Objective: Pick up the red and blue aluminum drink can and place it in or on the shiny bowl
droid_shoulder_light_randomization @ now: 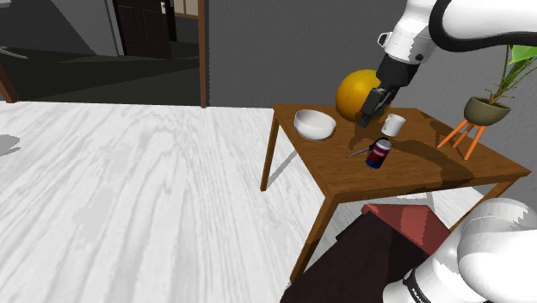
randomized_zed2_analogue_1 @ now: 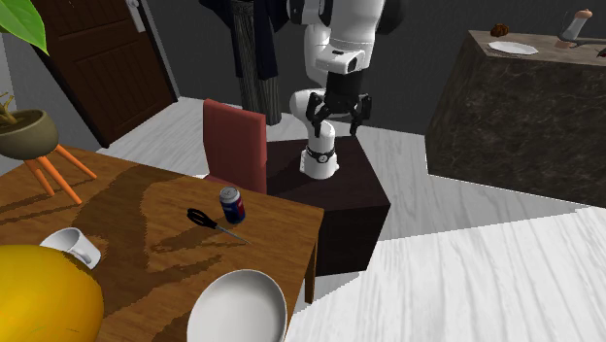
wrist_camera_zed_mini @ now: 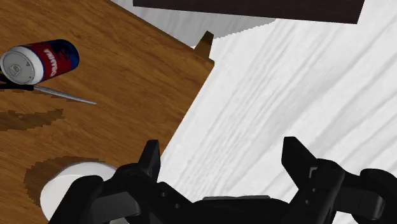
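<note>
The red and blue drink can (droid_shoulder_light_randomization: 378,153) stands upright on the brown wooden table (droid_shoulder_light_randomization: 413,172), next to black-handled scissors (droid_shoulder_light_randomization: 358,153). A white bowl (droid_shoulder_light_randomization: 315,125) sits near the table's corner at the shoulder view's left. My black gripper (droid_shoulder_light_randomization: 370,112) hangs open well above the table, with nothing between its fingers. In the wrist view the can (wrist_camera_zed_mini: 39,60) lies far off beyond one finger (wrist_camera_zed_mini: 151,159), and a piece of the bowl (wrist_camera_zed_mini: 63,191) shows beside that finger. The second exterior view has the can (randomized_zed2_analogue_1: 231,205), the bowl (randomized_zed2_analogue_1: 238,309) and the gripper (randomized_zed2_analogue_1: 336,124).
A large yellow ball (droid_shoulder_light_randomization: 357,95), a white cup (droid_shoulder_light_randomization: 393,125) and a potted plant on an orange stand (droid_shoulder_light_randomization: 476,116) share the table. A red chair (randomized_zed2_analogue_1: 236,146) stands at the table's side toward the dark stand (randomized_zed2_analogue_1: 335,194). White plank floor (droid_shoulder_light_randomization: 129,198) surrounds it.
</note>
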